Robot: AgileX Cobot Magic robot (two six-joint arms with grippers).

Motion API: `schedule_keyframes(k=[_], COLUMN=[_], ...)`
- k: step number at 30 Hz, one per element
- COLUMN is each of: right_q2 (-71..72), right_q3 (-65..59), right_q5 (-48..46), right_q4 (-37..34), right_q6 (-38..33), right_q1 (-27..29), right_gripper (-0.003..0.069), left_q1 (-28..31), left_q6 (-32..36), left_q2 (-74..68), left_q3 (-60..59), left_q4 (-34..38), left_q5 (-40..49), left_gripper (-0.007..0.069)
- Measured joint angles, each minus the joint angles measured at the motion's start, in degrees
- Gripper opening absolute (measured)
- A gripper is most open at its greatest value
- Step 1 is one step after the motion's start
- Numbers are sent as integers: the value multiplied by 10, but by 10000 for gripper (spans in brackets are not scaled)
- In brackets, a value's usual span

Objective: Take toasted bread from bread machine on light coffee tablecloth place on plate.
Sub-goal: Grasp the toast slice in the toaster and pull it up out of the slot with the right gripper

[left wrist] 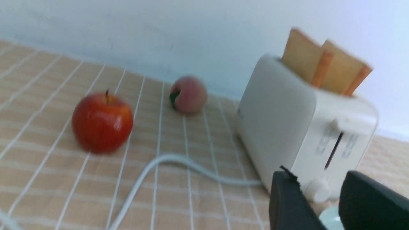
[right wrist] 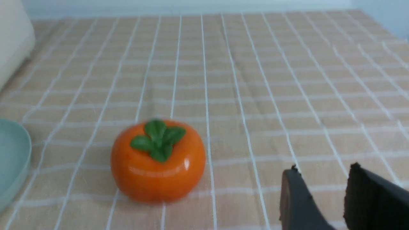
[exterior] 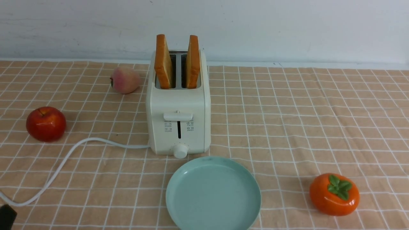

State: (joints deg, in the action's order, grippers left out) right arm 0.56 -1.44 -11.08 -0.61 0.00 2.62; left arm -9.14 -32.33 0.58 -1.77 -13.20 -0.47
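Left gripper (left wrist: pixel 317 175) and right gripper (right wrist: pixel 323 171) stood partly open, apparently empty. Toast (exterior: pixel 193 62) sat in toaster (exterior: pixel 177 100), forward-right of left gripper.

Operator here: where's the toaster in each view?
Front view: toaster, left of centre, upper half.
Left wrist view: right-hand part of the picture.
Right wrist view: only a white edge, cut off at the picture's upper left.
Shared landmark: the pale green plate, partly visible in both wrist views.
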Motion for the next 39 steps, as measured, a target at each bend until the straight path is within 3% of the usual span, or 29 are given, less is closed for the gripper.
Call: schedule_keyframes(k=[4,12,17,20,23,28,29,30,34,39], right_q2=[0,0,0,0,-21,-154,-160,-215,-331,-410], right_q3=[0,0,2,42,140,389,389,462,563,575], right_q5=[115,236,371,391,355,188,181,107,-66,-161], right_q4=[-16,-30,-64,-76,-78,-60,-57,-29,42,84], right_q6=[0,18,134,206,239,244,244,233,214,216], right_q1=[0,0,0,0,0,0,0,0,0,-3], right_gripper=[239,239,239,239,239,239,239,239,239,239], left_q1=[0,0,0,0,0,0,0,0,0,0], left_q6=[-4,-15,-84,-129,-138,-118,-118,-118,-117,-114], left_q2=[0,0,0,0,-16,-158,-170,-217,-316,-394], left_q3=[0,0,5,52,145,393,411,475,575,584], left_q4=[-13,-14,33,77,109,85,83,72,65,62], left_q5=[-78,-128,-236,-238,-219,-84,-67,10,229,377], left_gripper=[238,238,238,238,238,238,238,238,238,238])
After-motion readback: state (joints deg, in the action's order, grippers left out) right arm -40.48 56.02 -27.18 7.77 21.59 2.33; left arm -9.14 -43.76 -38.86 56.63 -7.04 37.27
